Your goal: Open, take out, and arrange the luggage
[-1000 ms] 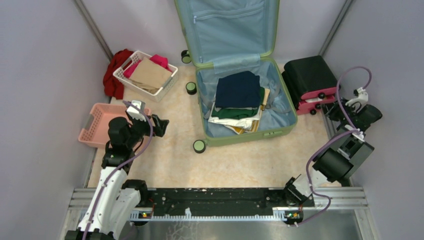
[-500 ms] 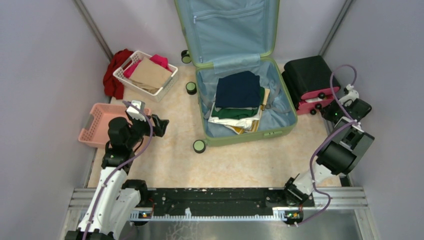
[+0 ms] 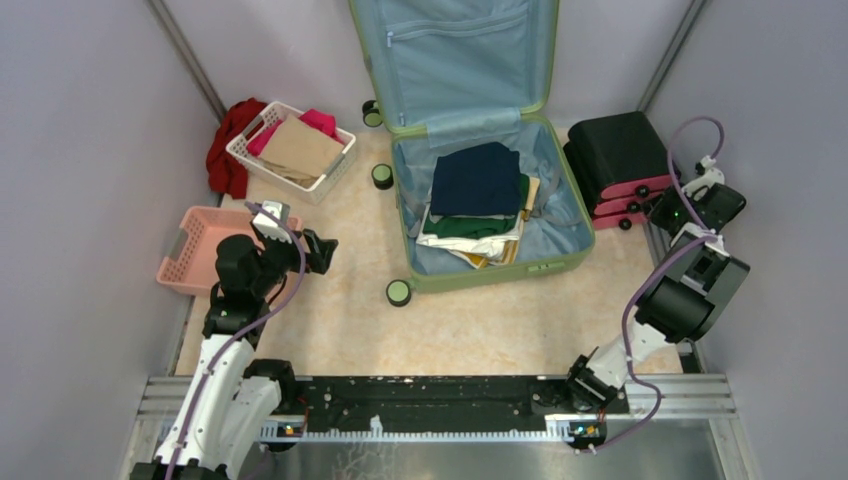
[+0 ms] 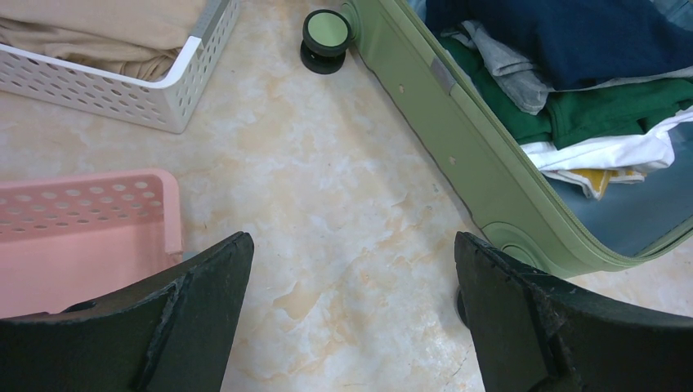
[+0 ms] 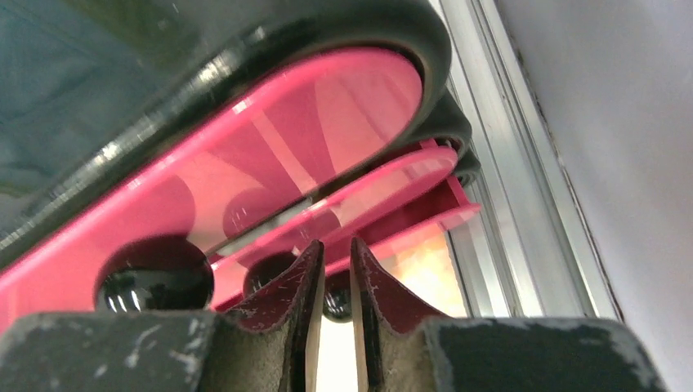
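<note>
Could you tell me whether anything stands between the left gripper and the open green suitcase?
Nothing visible does: only bare floor lies between the open left gripper and the side wall of the suitcase. The pink basket sits off to the side.

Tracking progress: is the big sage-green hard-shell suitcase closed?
No, the sage-green hard-shell suitcase lies open, its blue-lined lid raised, folded clothes showing inside.

Top external: high, behind the arm bases, facing down and forward. The whole desk (image 3: 480, 330) is in frame from far off.

Left wrist: close, tilted down at the desk. Shares with the top view the luggage (image 3: 480, 275) (image 4: 458, 139) left wall, pink basket (image 3: 195, 255) (image 4: 82, 245) and white basket (image 3: 245, 150) (image 4: 106, 90).

Right wrist: very near and low, facing the stacked cases (image 3: 615, 150) (image 5: 270, 155) end-on. These cases also show at the right edge of the top view.
</note>
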Available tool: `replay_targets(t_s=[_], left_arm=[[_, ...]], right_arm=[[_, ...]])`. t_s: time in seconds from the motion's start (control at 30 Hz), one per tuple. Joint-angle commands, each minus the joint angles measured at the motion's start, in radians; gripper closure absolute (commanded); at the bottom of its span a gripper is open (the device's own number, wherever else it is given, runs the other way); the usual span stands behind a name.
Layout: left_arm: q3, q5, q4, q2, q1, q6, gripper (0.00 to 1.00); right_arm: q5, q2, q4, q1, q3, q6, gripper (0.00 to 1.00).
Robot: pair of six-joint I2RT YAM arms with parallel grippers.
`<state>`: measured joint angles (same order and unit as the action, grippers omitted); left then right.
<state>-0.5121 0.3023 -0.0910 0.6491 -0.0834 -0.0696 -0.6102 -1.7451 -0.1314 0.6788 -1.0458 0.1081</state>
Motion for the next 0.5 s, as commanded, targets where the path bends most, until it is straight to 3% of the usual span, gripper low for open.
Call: replay_targets(t_s=[0.0, 0.23, 0.47], left_arm=[[-0.028, -0.001, 0.009, -0.010, -0.004, 0.017, 0.01], [-0.028, -0.001, 0.010, -0.012, -0.004, 0.014, 0.01], [-0.028, -0.002, 0.008, -0.009, -0.004, 0.016, 0.01]], right_arm=[[-0.015, 0.061, -0.003, 0.020, 0.038, -0.045, 0.81], [-0.048, 0.062, 0.078, 0.034, 0.066, -0.150, 0.71], [-0.116, -0.051, 0.100, 0.016, -0.010, -0.130, 0.66]])
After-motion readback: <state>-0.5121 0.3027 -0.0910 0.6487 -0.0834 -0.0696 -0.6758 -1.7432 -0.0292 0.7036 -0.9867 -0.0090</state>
